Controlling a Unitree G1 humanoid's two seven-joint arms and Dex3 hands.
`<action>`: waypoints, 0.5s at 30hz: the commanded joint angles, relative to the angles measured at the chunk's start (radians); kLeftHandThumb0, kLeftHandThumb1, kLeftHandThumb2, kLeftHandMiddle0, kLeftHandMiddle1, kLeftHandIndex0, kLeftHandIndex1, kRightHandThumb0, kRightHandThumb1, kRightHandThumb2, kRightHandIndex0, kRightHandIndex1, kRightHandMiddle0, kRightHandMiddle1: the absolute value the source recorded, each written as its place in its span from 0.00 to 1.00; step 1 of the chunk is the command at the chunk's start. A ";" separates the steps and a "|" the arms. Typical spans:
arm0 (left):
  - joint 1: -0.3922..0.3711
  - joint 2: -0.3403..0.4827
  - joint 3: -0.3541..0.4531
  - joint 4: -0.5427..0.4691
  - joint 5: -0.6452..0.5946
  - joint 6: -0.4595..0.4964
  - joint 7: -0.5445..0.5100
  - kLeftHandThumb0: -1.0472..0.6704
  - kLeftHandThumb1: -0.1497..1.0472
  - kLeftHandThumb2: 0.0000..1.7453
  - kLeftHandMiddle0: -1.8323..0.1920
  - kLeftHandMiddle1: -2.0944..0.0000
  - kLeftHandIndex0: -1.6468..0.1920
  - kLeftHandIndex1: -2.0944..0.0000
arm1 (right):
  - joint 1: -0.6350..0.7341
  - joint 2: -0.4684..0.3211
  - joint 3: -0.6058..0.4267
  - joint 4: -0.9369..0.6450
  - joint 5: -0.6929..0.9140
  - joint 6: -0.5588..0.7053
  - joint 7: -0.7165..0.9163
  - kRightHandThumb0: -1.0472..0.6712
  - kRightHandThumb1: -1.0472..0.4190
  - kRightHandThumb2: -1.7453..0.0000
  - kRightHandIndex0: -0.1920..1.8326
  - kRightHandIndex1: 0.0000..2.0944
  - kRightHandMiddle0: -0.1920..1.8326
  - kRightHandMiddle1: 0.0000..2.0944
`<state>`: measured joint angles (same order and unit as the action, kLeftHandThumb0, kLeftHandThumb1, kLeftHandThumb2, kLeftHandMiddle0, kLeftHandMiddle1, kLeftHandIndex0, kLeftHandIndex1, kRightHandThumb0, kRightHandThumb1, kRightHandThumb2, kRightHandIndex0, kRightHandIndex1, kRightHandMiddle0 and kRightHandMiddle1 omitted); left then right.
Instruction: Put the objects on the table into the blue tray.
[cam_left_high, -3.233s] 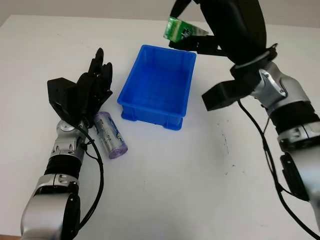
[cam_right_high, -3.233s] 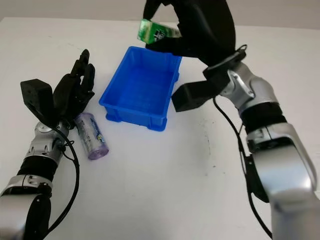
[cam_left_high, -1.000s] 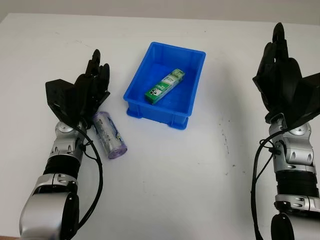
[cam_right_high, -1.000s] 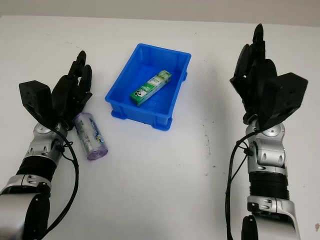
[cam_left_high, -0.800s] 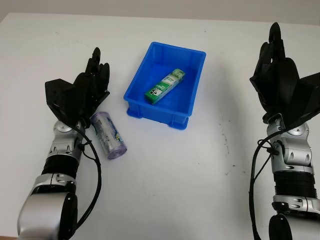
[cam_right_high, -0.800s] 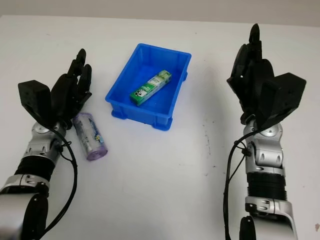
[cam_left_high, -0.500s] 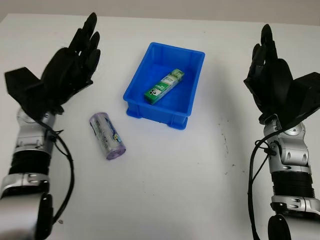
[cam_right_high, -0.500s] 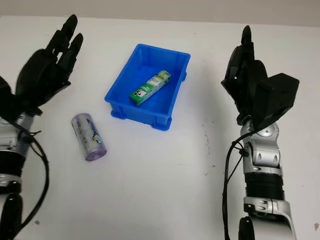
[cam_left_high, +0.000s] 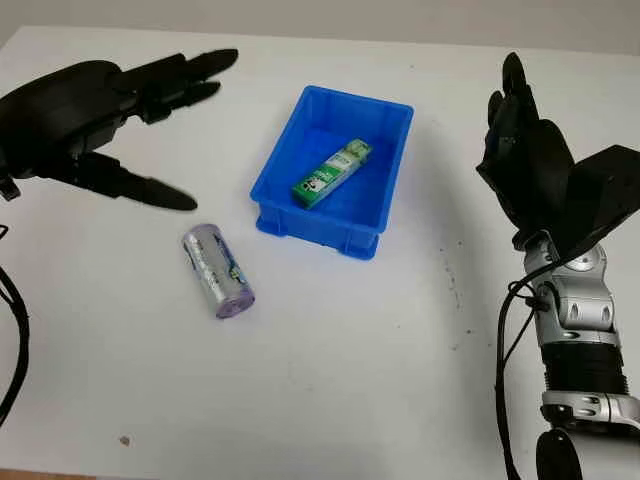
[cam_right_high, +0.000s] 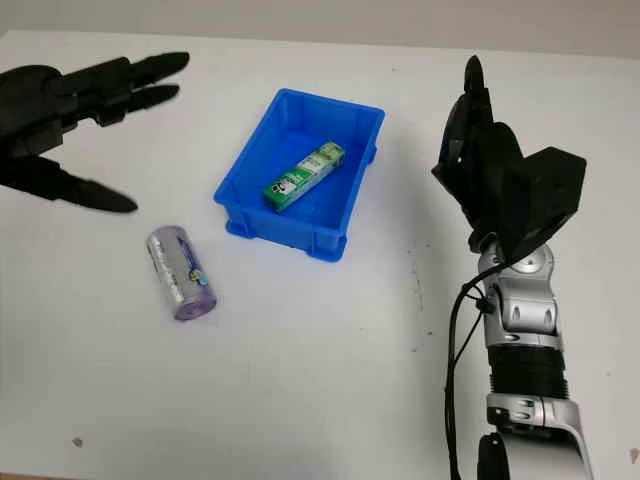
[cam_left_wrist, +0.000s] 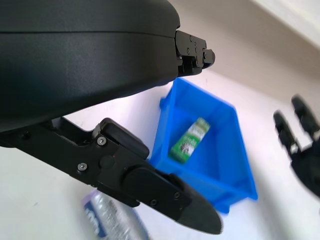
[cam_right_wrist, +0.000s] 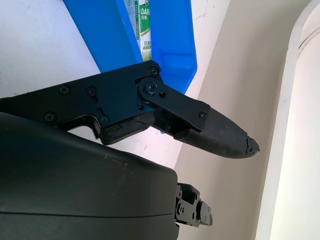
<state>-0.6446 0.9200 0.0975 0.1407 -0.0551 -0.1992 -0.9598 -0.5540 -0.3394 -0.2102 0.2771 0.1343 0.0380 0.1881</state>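
Blue tray (cam_left_high: 383, 214) sits mid-table, its long side running away from the robot and leaning a little to the right. Inside it lies a green box (cam_left_high: 331, 174), set diagonally along the floor. One item is already in.

Left of the tray, on the bare white table (cam_left_high: 340, 340), lies a silvery-purple can (cam_left_high: 217, 270) on its side. It sits apart from the tray's near left corner, not touching it. Its long axis runs from far-left to near-right, the purple end nearest the robot, at a clear angle to the tray's long side.

Left hand (cam_left_high: 95, 110) hangs above the table, left of the tray and beyond the can. It is open and empty, fingers pointing toward the tray, thumb (cam_left_high: 135, 187) pointing down toward the can. In the left wrist view the can (cam_left_wrist: 112, 220) shows below the thumb (cam_left_wrist: 150, 187), with the tray (cam_left_wrist: 232, 180) past it.

Right hand (cam_left_high: 535, 175) is upright, right of the tray, well apart from the can, open and holding nothing. Parked, by the look of it.

Judgement: the can is the last thing left out. The left hand is far nearer to it, and the tray stands between the can and the right hand. The can lies nearer the robot than the left palm, so the reach comes down and back, and the grip should close across the can's short width, not along its length. Round body may roll if nudged sideways.
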 joint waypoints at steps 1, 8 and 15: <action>0.020 0.049 -0.015 -0.045 0.049 -0.066 -0.003 0.18 0.74 0.03 0.85 0.98 0.85 0.96 | -0.008 -0.005 -0.002 0.000 0.004 0.005 0.002 0.19 0.00 0.48 0.00 0.00 0.00 0.00; 0.075 0.132 -0.051 -0.133 0.194 -0.332 0.001 0.22 0.78 0.04 0.81 0.97 0.79 0.96 | -0.025 -0.006 0.000 0.019 0.004 0.005 0.011 0.19 0.00 0.47 0.00 0.00 0.00 0.00; 0.136 0.164 -0.065 -0.210 0.246 -0.393 0.011 0.24 0.77 0.03 0.79 0.97 0.75 0.96 | -0.042 -0.005 0.003 0.036 0.000 0.005 0.014 0.20 0.00 0.47 0.00 0.00 0.00 0.00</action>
<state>-0.5217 1.0596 0.0393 -0.0443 0.1917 -0.5939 -0.9454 -0.5809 -0.3393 -0.2087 0.3100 0.1341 0.0459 0.1997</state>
